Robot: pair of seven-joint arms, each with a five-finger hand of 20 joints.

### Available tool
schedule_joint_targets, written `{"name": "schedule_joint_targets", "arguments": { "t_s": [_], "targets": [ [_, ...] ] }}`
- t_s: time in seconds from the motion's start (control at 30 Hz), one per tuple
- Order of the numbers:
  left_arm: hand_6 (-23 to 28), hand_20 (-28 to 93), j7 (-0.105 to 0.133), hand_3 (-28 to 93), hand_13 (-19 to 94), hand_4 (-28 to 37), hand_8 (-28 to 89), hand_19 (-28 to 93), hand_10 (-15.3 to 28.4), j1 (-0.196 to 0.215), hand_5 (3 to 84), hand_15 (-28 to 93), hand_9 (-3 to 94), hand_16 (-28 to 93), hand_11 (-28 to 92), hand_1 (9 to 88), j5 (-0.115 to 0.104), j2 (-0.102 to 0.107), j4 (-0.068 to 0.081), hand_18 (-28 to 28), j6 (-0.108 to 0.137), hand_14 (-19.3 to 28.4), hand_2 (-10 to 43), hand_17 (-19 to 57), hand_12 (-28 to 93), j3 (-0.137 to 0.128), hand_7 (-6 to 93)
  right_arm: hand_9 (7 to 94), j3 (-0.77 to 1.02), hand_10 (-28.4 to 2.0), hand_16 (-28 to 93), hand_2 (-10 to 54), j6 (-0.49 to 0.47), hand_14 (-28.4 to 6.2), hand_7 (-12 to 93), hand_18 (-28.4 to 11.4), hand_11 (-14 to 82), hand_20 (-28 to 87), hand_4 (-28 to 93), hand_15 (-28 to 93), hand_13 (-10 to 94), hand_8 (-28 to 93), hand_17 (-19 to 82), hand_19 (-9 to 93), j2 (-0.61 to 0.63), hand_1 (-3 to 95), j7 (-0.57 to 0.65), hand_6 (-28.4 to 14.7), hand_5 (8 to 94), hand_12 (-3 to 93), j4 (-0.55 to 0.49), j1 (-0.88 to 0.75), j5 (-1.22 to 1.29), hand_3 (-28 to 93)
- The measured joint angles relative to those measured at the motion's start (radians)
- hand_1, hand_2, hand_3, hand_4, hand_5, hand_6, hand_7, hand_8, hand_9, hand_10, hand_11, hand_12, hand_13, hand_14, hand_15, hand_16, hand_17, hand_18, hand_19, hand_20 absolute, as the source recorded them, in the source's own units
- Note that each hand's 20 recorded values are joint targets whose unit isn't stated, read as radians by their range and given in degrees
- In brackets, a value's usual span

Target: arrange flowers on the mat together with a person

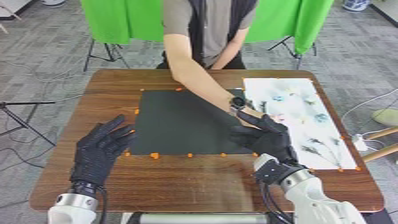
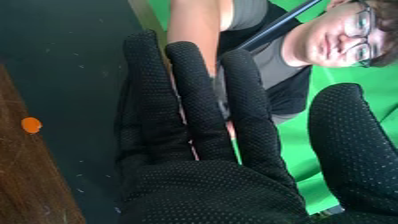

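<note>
My left hand (image 1: 99,150) rests over the table's left side, beside the black mat (image 1: 178,120), its fingers relaxed and empty. At the mat's right edge my right hand (image 1: 266,139) is held up with fingers extended; in the right wrist view the right hand (image 2: 213,185) has straight fingers and thumb apart. The person's arm (image 1: 200,80) reaches across the mat to the white sheet, the wrist just beyond my right hand, which partly hides the person's hand. On the white sheet (image 1: 306,135) lie small flowers (image 1: 321,118) and stemmed sprigs (image 1: 324,150). Whether the person holds a flower cannot be told.
Orange tape dots (image 1: 155,155) line the mat's edges on the brown wooden table (image 1: 195,185). The person sits at the far side. A wooden stool (image 1: 384,136) is to the right of the table, and a black stand (image 1: 27,104) to the left.
</note>
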Motion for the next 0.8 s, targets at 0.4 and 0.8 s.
{"name": "schedule_joint_targets", "arguments": {
  "t_s": [0.4,0.8],
  "targets": [
    [12.9,-9,-0.006,76,29,-25.6,-8,66,24.8,0.001,41.3,55,39.7,-13,29,22.6,0.001,-0.001,-0.001,25.9,-0.002,28.4,9.4,-6.8,11,-0.002,11.2,60.2,-0.001,-20.5,7,13.8,0.002,-21.7,13,-19.6,16.8,19,-28,49,49,-13,11,60,0.001,16.4,-0.001,-3.4,56.4,11.8,-0.001,-0.003,0.000,84],
    [13.0,-9,-0.010,76,29,-25.9,-8,66,24.8,0.002,41.3,55,39.7,-13,29,22.8,0.002,-0.003,-0.001,25.9,-0.003,28.4,9.5,-6.8,11,-0.003,11.1,60.2,0.000,-20.5,7,13.8,0.002,-21.7,13,-19.7,16.8,19,-28,49,49,-13,11,60,0.001,16.4,-0.002,-3.5,56.4,11.8,-0.002,-0.010,0.000,84]
  ]
}}
